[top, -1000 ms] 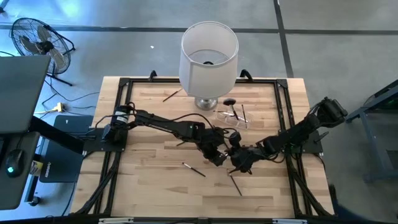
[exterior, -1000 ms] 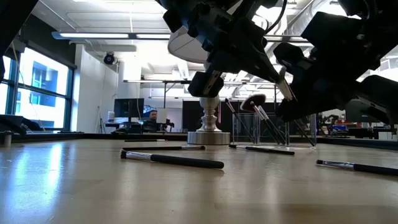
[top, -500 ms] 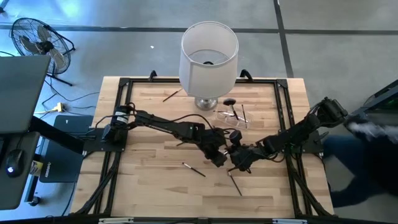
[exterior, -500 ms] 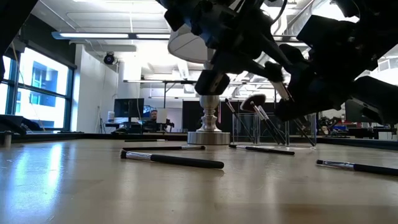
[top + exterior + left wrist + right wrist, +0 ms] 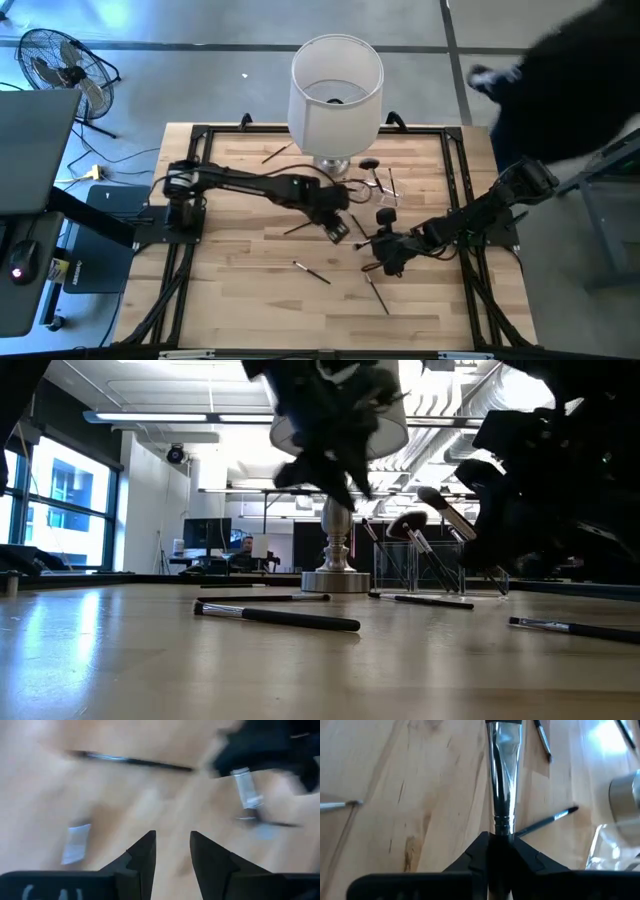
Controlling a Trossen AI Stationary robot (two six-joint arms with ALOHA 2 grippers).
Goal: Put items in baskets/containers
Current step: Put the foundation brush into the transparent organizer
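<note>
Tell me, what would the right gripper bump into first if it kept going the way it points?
Probably the worktop. The right gripper, shut on a silver-ferruled brush, points down toward it, though depth is hard to judge.

- A robotics lab or open-plan workshop hall.
- The wooden worktop [image 5: 240, 270] carries a black metal frame [image 5: 200, 135] that mounts the arms.
- A bare concrete floor [image 5: 200, 25] surrounds it, with a floor fan [image 5: 55, 62] standing on it.
- Exposed ceiling ducts [image 5: 450, 390] and strip lights [image 5: 150, 417] run overhead.
- Monitors [image 5: 205, 532] sit on far desks, where a person [image 5: 246, 547] is seated; large windows [image 5: 65, 500] line one wall.
</note>
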